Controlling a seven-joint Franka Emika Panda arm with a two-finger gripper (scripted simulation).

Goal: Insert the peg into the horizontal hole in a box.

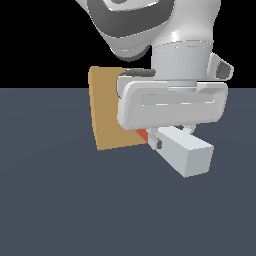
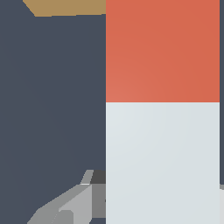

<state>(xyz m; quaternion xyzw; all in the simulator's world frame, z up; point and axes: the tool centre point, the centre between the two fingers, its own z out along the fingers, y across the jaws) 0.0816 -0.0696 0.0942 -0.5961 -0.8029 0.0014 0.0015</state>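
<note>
The peg (image 1: 187,155) is a pale grey-white bar with a red-orange end (image 1: 142,135), held level just above the floor. Its red end points at the tan box (image 1: 107,112) and sits at the box's face. My gripper (image 1: 159,142) is shut on the peg near its middle, with one finger (image 1: 156,143) showing beside the bar. The hole is hidden behind my hand. In the wrist view the peg (image 2: 162,162) fills most of the picture, its red end (image 2: 162,50) toward the box (image 2: 65,6).
A flat dark grey-blue floor (image 1: 60,200) stretches all around the box. The arm's large white hand body (image 1: 172,105) hangs in front of the box's right half in the exterior view.
</note>
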